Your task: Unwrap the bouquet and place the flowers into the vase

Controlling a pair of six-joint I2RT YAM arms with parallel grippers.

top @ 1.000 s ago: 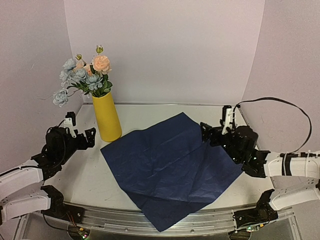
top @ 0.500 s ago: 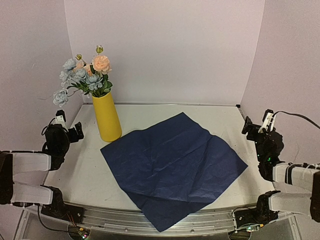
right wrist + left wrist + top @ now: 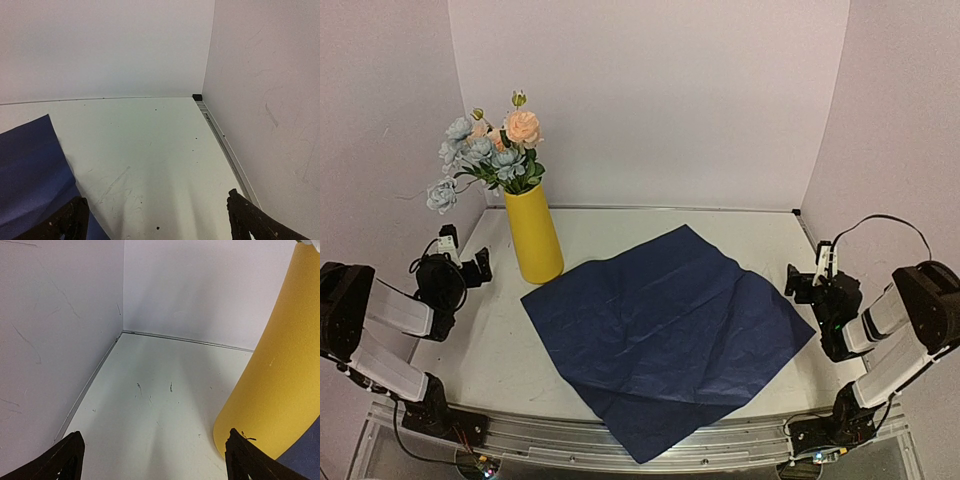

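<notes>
Flowers (image 3: 490, 150) in the yellow vase (image 3: 533, 233); they look light and floppy, so pinch the stems just under the blooms if adjusting. Left hand (image 3: 467, 257) and right hand (image 3: 807, 276) both spread, empty.

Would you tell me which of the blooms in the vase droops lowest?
The pale blue bloom at the far left: it hangs out sideways, about level with the mouth of the yellow vase, while the other blooms sit higher.
</notes>
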